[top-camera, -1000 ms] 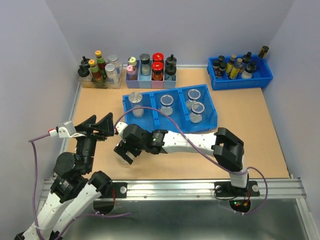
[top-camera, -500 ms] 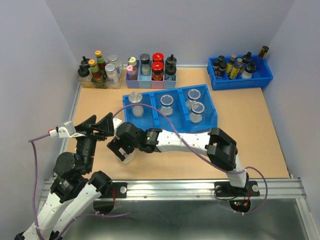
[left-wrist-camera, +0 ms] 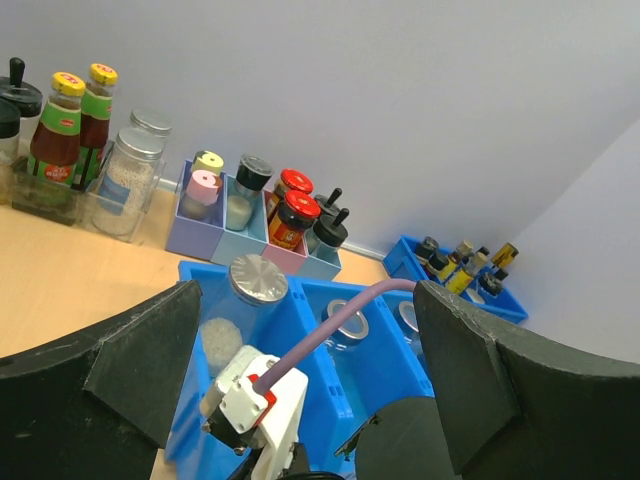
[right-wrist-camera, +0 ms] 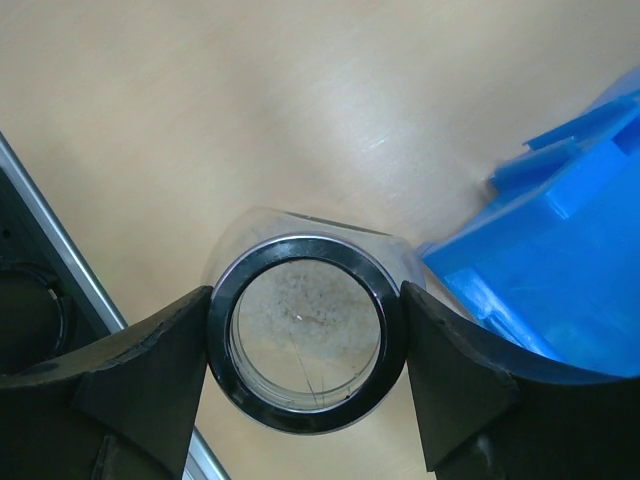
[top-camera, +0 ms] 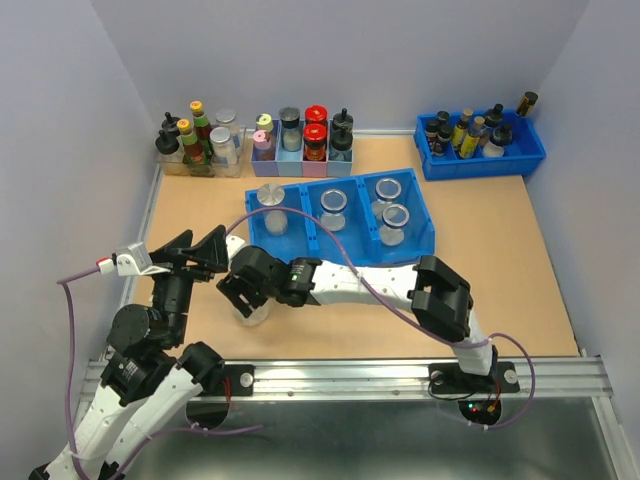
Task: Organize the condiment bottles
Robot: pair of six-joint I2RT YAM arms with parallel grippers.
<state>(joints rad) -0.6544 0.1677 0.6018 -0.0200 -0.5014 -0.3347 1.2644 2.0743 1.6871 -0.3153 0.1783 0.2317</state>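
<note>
Right wrist, right gripper (right-wrist-camera: 305, 342) clamping jar (right-wrist-camera: 303, 300), arm (top-camera: 352, 284) stretched leftward; left gripper (left-wrist-camera: 310, 366) agape

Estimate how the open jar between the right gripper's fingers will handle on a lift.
The jar looks like clear glass: probably rigid, but breakable if dropped. The right gripper flanks its smooth round rim, so it may slip or twist in the grip. It seems squat and nearly empty, so it is likely light and unlikely to tip.
</note>
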